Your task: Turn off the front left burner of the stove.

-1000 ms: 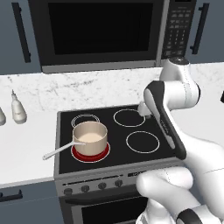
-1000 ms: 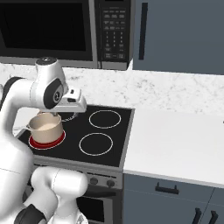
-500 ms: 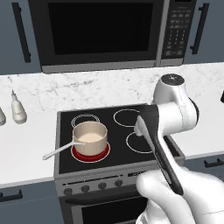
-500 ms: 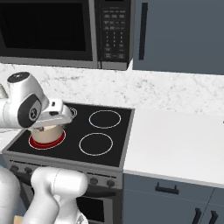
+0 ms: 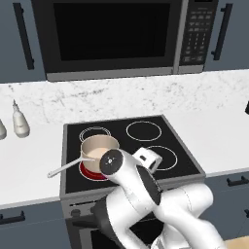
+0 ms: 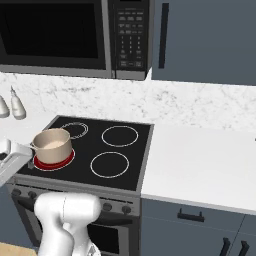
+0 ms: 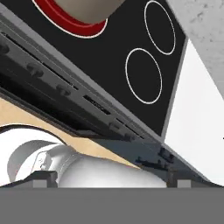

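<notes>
Hand view: stove (image 7: 109, 65) front edge, tilted.

Tan saucepan (image 5: 99, 147) sits on the stove (image 5: 165, 138); bottles (image 5: 20, 124), seemingly, on the counter (image 5: 214, 121).

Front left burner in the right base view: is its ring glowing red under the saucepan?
Yes. The front left burner shows as a red disc around the base of the tan saucepan, while the other rings are plain white outlines.

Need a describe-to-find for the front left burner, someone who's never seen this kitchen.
Find the black glass stove under the microwave. On its near left corner sits a tan saucepan. The front left burner is the red disc glowing under it; the other three rings are white outlines.
</notes>
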You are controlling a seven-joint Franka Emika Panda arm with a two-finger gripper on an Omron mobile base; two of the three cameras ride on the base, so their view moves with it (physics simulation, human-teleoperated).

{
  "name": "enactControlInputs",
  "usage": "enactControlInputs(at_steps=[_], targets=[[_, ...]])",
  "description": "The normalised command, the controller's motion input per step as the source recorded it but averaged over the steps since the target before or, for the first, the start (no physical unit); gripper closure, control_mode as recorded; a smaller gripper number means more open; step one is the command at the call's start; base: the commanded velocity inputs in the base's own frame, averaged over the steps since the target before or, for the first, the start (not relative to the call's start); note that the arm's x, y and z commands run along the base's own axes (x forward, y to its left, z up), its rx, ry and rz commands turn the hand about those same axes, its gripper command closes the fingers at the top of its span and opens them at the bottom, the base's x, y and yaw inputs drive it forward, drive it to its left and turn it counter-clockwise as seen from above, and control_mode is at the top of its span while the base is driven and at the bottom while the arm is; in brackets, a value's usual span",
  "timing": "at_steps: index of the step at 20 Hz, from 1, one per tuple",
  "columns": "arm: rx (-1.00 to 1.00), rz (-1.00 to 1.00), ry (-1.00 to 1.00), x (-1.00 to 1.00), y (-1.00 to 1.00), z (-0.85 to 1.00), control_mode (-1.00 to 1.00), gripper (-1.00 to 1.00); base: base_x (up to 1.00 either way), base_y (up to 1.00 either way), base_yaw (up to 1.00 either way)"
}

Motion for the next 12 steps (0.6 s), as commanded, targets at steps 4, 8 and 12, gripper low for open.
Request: enactControlInputs(at_steps=[4, 8, 12], targets=[[-0.44, 0.22, -0.19, -0.81, 1.0, -0.92, -1.0, -1.0, 0.0, 0.0, 0.0], [-0.44, 0.2, -0.14, -0.55, 1.0, -0.93, -1.0, -1.0, 0.0, 0.0, 0.0], [-0.26, 0.08, -0.04, 0.01, 0.9, -0.78, -1.0, -1.0, 0.0, 0.0, 0.0]])
